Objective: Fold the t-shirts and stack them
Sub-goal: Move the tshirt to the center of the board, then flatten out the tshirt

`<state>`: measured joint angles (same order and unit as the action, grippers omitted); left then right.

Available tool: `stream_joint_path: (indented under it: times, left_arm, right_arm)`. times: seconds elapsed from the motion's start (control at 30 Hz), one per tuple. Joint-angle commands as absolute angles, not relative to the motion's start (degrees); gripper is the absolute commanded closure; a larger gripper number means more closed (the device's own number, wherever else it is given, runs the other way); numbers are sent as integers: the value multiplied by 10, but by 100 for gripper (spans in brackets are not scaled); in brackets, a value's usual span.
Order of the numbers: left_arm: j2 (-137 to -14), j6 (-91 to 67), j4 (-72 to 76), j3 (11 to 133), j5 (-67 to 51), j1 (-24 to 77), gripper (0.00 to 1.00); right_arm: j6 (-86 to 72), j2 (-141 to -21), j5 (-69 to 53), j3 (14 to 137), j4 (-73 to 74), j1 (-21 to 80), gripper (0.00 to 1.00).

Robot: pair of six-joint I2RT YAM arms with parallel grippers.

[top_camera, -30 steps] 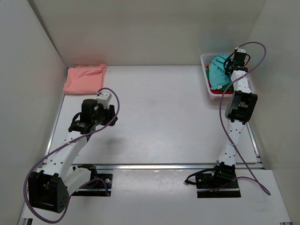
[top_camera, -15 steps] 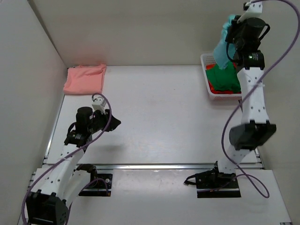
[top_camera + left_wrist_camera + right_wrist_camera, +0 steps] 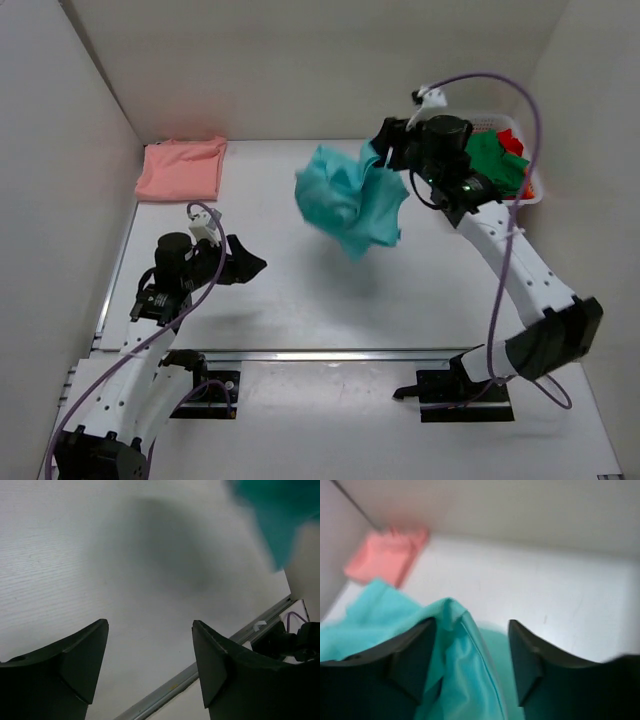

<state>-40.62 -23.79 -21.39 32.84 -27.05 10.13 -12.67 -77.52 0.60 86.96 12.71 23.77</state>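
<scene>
A teal t-shirt (image 3: 350, 205) hangs bunched in the air over the middle of the table, blurred with motion. My right gripper (image 3: 386, 148) is at its upper right edge. In the right wrist view its jaws stand apart (image 3: 472, 630); teal cloth (image 3: 465, 680) lies against the left finger, with a gap to the right one. A folded salmon-pink t-shirt (image 3: 182, 168) lies at the back left corner. Dark green (image 3: 492, 160) and red (image 3: 510, 140) t-shirts fill the basket. My left gripper (image 3: 250, 265) hovers open and empty (image 3: 150, 625) above the table's left side.
The white mesh basket (image 3: 536, 186) stands at the back right against the wall. White walls enclose the table on the left, back and right. A metal rail (image 3: 330, 353) runs along the table's near edge.
My right arm swung from above the basket toward the table's middle, carrying the teal t-shirt, and its jaws opened. My left gripper opened wider and shifted slightly right.
</scene>
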Motion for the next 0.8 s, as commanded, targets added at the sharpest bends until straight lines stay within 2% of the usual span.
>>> stream_joint_path:
  times: [0.0,0.07,0.13,0.17,0.2,0.23,0.27,0.3,0.33,0.37,0.43,0.5,0.53,0.57,0.63,0.77]
  left_arm:
    - [-416,-245,-216,381,-299,106,20]
    - [-421,-283,-181,366,-334,102,38]
    - [-429,-328,-122,326,-370,94,93]
    - [-433,-357,-77,297,-379,91,100]
    - [-437,-365,-49,286,-376,106,100]
    - [-449,-369,-33,278,-373,116,100]
    - [-472,-364,-15,276,-364,139,100]
    - [-484,-357,-8,283,-346,161,96]
    - [-517,-348,-6,293,-339,182,66]
    - [-551,-338,19,305,-323,198,47]
    - [-604,-330,39,331,-315,207,44]
    - [-675,-323,53,365,-293,215,34]
    - [-707,-319,57,387,-275,210,32]
    - [-722,-315,63,397,-264,214,32]
    - [-783,-309,64,440,-226,213,32]
    - [-874,-295,61,515,-194,226,30]
  right_arm:
    - [-202,-819,-63,816,199,215,40]
    - [-205,-818,-87,795,214,197,40]
    - [-206,-802,-87,752,203,193,40]
    - [-207,-783,-84,719,188,186,46]
    - [-207,-772,-90,687,186,182,65]
    - [-213,-764,-99,652,172,171,93]
    - [-210,-756,-114,639,164,159,100]
    - [-212,-756,-125,612,165,147,100]
    - [-210,-758,-140,593,161,139,100]
    - [-200,-762,-150,569,161,139,95]
    - [-190,-775,-148,554,157,140,87]
    - [-184,-784,-146,535,145,141,80]
    - [-183,-794,-148,528,139,137,72]
    - [-179,-797,-142,526,135,135,65]
    - [-169,-822,-139,527,131,130,58]
    - [-152,-864,-126,528,140,120,54]
